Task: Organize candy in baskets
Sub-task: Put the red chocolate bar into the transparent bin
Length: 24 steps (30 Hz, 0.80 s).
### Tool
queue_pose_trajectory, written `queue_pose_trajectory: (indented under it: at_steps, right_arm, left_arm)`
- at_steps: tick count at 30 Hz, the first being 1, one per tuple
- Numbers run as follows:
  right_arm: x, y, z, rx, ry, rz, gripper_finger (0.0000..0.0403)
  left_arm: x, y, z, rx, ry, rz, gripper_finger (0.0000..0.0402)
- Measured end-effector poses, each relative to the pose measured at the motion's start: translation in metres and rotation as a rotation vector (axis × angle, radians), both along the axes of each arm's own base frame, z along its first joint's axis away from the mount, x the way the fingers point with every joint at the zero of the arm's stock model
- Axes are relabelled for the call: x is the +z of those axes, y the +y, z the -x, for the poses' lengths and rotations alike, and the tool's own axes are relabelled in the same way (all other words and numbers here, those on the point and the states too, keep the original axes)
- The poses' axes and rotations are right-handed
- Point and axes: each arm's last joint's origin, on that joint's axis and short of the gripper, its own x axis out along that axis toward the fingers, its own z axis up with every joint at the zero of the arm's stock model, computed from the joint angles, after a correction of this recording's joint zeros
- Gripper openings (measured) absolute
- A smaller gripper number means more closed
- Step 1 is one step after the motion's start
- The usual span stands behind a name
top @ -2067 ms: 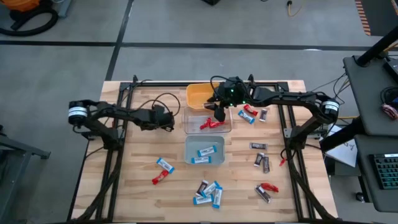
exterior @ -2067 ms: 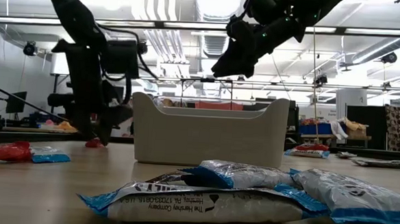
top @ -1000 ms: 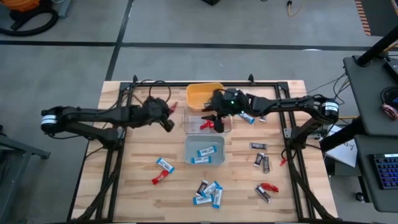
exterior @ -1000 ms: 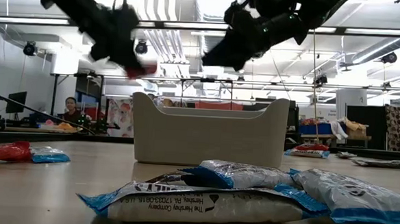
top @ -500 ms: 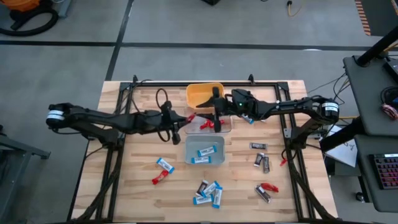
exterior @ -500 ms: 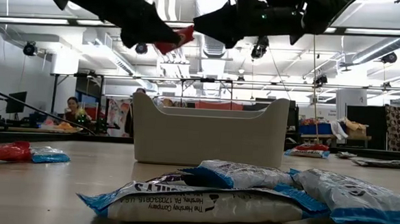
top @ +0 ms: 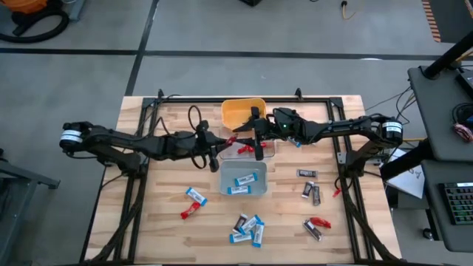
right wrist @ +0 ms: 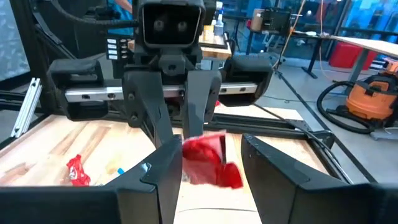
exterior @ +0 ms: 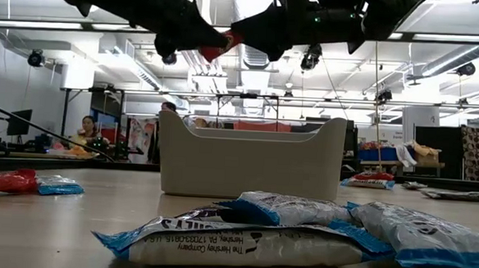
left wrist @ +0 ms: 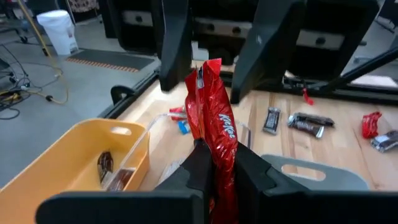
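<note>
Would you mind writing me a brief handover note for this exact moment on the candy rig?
Left hand: shut on a red candy, held in the air over the clear basket.
Right hand: open, facing it, fingers either side of the candy.
Done: dark bars in the yellow basket, red in the clear one, blue in the grey basket.
Left: the loose candy scattered on the table.
</note>
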Motion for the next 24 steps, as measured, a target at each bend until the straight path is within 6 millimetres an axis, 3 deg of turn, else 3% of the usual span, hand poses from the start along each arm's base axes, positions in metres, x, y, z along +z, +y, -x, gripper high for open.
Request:
queue_pose_trajectory:
  at_steps: [6,13,18,24]
  right_arm:
    - [-0.0003,0.0000,0.0001,0.001,0.000,0.005,0.0132]
    - [-0.0002,0.0024,0.0004,0.091,-0.007,0.038,0.0022]
    - [-0.0003,0.0022,0.0005,0.095,-0.006,0.037,0.0016]
    - [-0.0003,0.0019,0.0019,0.097,0.029,0.034,0.0014]
  left_arm:
    - [0.0009,0.0000,-0.0001,-0.001,-0.008,-0.003,0.0021]
    - [0.0010,-0.0007,-0.0002,-0.010,-0.009,-0.001,0.0024]
    - [0.0009,-0.0006,-0.0001,-0.002,-0.017,0.029,0.0048]
    - [-0.0001,0.0001,0.0011,0.008,0.001,0.025,0.0119]
